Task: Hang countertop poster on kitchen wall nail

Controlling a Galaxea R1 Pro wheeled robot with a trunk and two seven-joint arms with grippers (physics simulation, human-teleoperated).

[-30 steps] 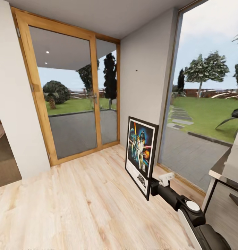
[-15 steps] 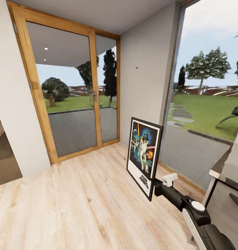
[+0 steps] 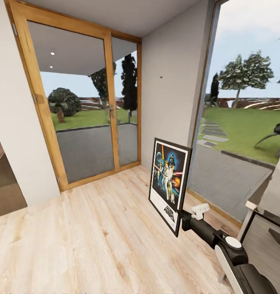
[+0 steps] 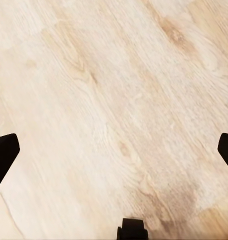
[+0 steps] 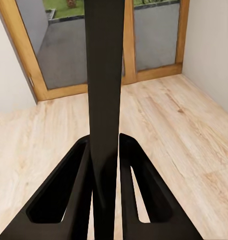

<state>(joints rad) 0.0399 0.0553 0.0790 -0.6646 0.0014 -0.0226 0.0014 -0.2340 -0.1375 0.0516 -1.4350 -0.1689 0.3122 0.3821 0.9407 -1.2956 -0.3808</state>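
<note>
The upright black-framed Star Wars poster [image 3: 168,184] is standing at centre right of the head view, long axis vertical, artwork facing left. The right tool [image 5: 105,155] is clamping its frame edge-on. The left tool [image 4: 114,150] is hanging spread wide above pale wooden floor [image 3: 95,237]. A tiny dark nail [image 3: 161,77] is sitting on the pale wall above.

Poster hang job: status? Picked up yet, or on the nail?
Pickup looks done: the right gripper has its jaws shut on the edge of the poster, which it holds upright above the wood floor. In hand: carrying it, with the pale wall ahead. Left: hanging it on the wall nail, a dark speck well above the poster. The left gripper is open and empty.
</note>
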